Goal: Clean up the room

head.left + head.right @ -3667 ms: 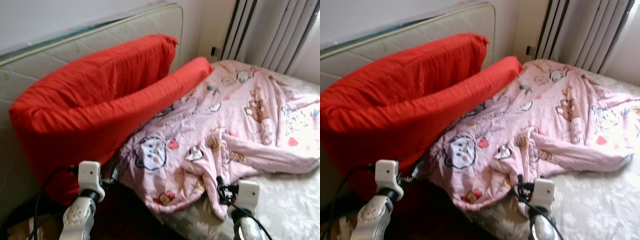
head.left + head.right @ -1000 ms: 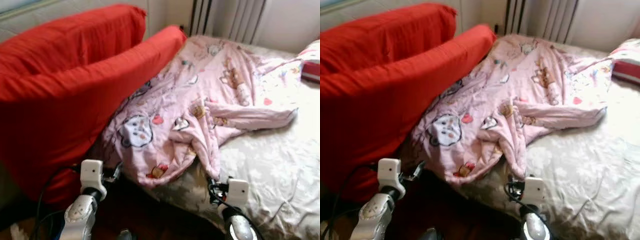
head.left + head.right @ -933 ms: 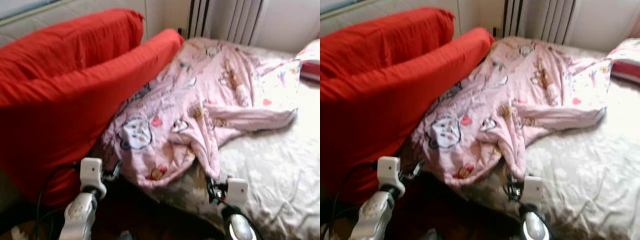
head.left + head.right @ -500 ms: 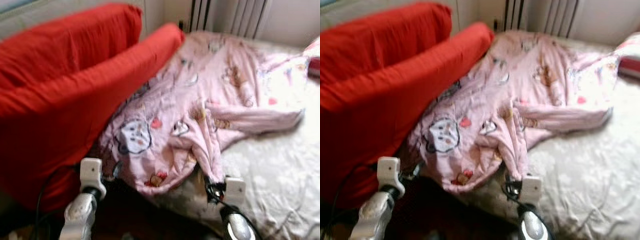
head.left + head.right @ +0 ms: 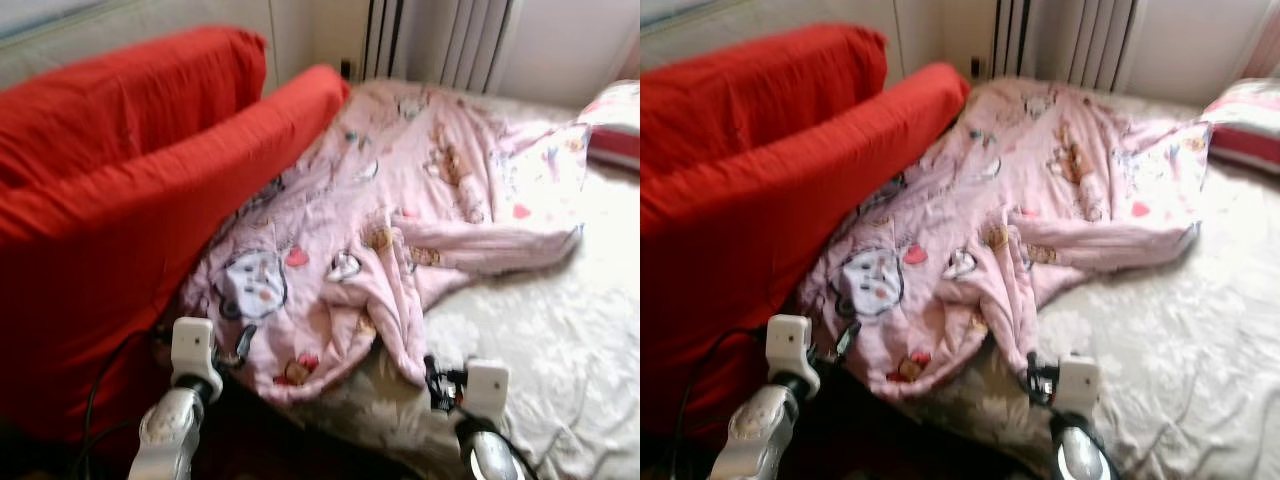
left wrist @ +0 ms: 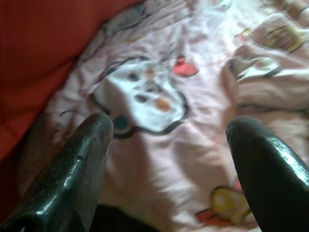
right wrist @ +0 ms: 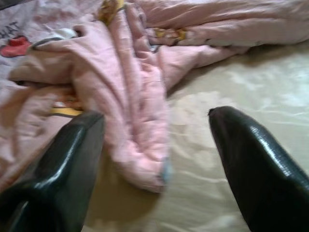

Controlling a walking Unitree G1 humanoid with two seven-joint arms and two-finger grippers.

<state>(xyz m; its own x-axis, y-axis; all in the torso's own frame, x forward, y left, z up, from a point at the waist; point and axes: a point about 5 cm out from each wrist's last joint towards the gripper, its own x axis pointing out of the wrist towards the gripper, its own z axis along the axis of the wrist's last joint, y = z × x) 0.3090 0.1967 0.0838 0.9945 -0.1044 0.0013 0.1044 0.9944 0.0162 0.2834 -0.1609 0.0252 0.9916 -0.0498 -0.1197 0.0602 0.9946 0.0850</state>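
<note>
A crumpled pink blanket with cartoon prints lies across the bed, one corner hanging over the near edge. My left gripper is open, low at the bed's edge, over the blanket's white cartoon face. My right gripper is open too, in front of a rolled fold of the blanket where it meets the cream sheet. Both wrists rise at the bottom of the eye views, the left gripper by the blanket's hanging corner and the right gripper at the mattress edge.
One big red cushion, folded over in a U, leans against the padded headboard on the left, over the blanket's edge. The cream bed sheet spreads out to the right. A striped pillow lies at the far right. Pleated curtains hang behind.
The whole view has swung right and nearer to the bed, so the striped pillow has come into sight. Both grippers stay low and open; the blanket has not moved.
</note>
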